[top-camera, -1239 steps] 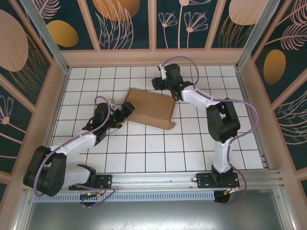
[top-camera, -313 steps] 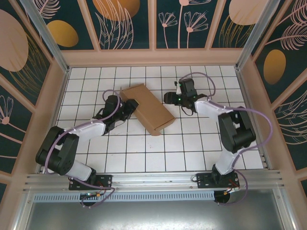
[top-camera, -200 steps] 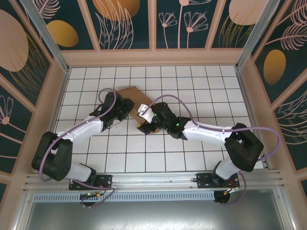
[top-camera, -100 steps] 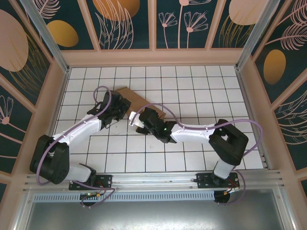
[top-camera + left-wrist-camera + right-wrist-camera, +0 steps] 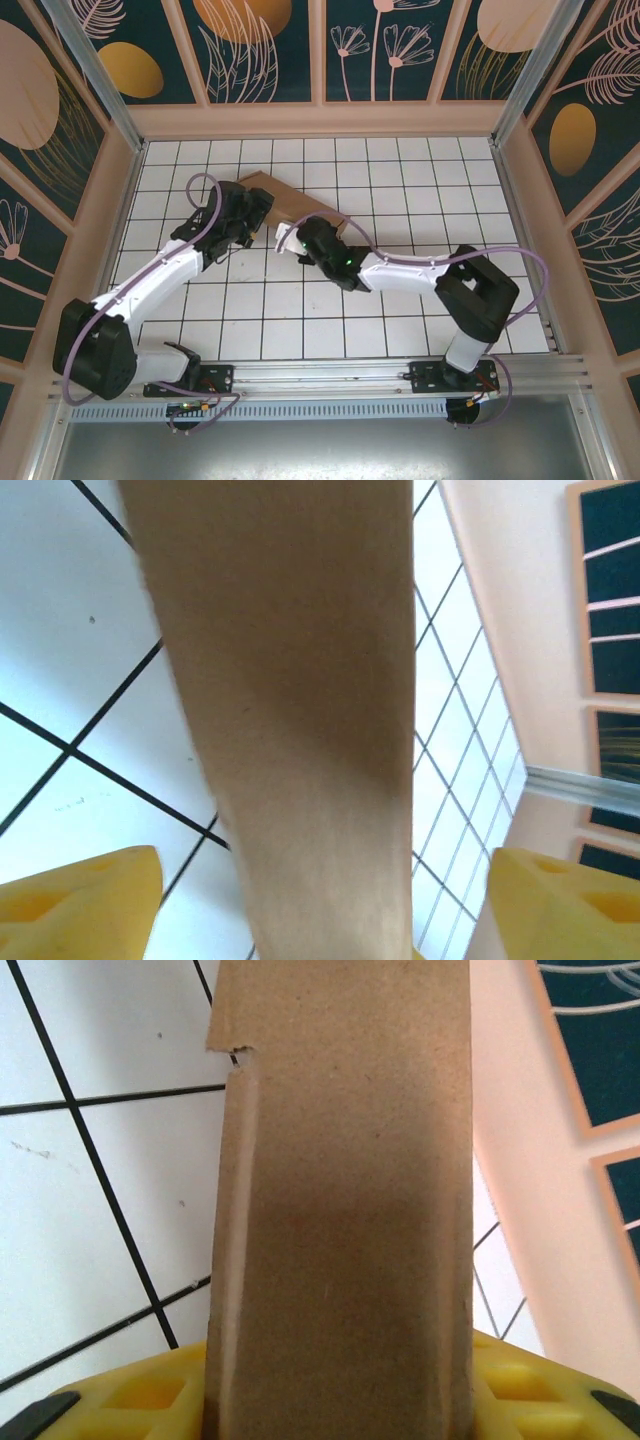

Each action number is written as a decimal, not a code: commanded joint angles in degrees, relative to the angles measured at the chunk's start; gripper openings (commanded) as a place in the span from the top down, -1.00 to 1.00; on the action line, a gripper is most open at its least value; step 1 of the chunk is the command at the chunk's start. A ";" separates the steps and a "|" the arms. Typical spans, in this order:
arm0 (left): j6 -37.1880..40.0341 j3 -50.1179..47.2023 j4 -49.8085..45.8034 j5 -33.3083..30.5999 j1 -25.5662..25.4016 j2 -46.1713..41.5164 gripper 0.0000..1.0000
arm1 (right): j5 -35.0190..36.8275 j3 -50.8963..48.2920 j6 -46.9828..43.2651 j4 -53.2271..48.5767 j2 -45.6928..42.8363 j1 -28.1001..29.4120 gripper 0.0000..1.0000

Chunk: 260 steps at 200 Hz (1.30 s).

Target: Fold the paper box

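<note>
The paper box, plain brown cardboard, is partly folded up on the white tiled floor left of centre, partly hidden by both arms. My left gripper is at its left end. In the left wrist view its yellow fingers stand wide apart, and tile shows on both sides of the cardboard strip between them. At the box's near right edge my right gripper is shut on the cardboard. In the right wrist view the yellow fingers press against both sides of the panel, whose far left corner is notched.
Wood-framed walls with dark floral panels close off the floor at the back and on both sides. An aluminium rail carrying the arm bases runs along the near edge. Open tiles lie right of the box.
My left gripper has opened and let go of the box. My right gripper has closed on the box's near edge. My left arm and the box have shifted slightly toward the far left.
</note>
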 commanded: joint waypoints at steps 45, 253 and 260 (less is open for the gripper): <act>15.79 7.69 -13.87 -10.43 -0.32 -13.25 -0.87 | -34.26 8.01 4.89 -14.02 -6.53 -13.17 0.22; 24.90 4.40 3.59 3.67 0.88 -0.15 -0.75 | -57.21 19.84 -6.92 -39.58 4.12 -20.53 0.06; 24.56 3.23 4.66 3.22 1.14 0.02 -0.76 | -57.04 19.80 -6.46 -39.30 4.47 -20.53 0.05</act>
